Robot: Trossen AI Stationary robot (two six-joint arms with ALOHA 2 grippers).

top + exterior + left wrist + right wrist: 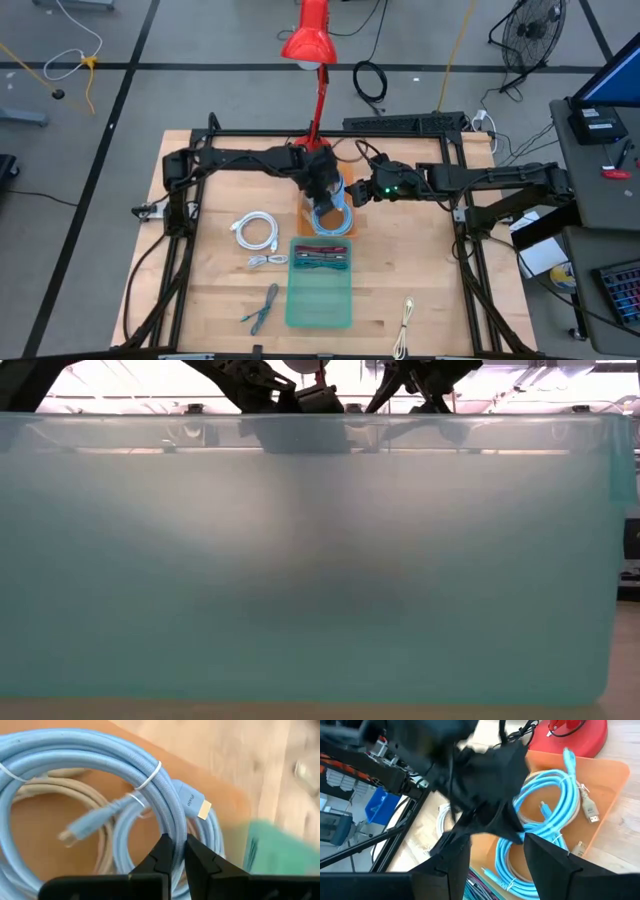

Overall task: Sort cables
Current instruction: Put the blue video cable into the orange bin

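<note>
Where the two arms meet: over the orange tray [304, 212] at the middle of the wooden table [210, 300], just in front of the red lamp [311, 40].
Left gripper [178, 851]: fingers pinched almost together on a strand of the light-blue cable coil [100, 757], lifted above the tray; in the high view it [326, 190] hangs straight over the coils.
Right gripper [492, 851]: fingers part open with nothing between them, just beside the left one over the tray; in the high view it [358, 192] sits at the tray's right edge.
What stands in the way: from the right wrist, the left arm's dark wrist [485, 775] covers part of the blue coils [555, 785]; from the low camera, the teal bin wall [300, 560] fills nearly all the picture, and only the arms' upper parts show above its rim.
Other cables in the tray: a second light-blue coil [512, 860] and a beige cable [65, 795] under the gripped coil.
Teal bin [320, 300]: in front of the tray, with dark red and green bundles [321, 261] at its far end.
Loose on the table: a white coil [256, 230] and a small grey bundle [266, 261] left of the bin, a grey-green bundle [263, 308] nearer the front edge, a beige cable [405, 325] to the bin's right.
</note>
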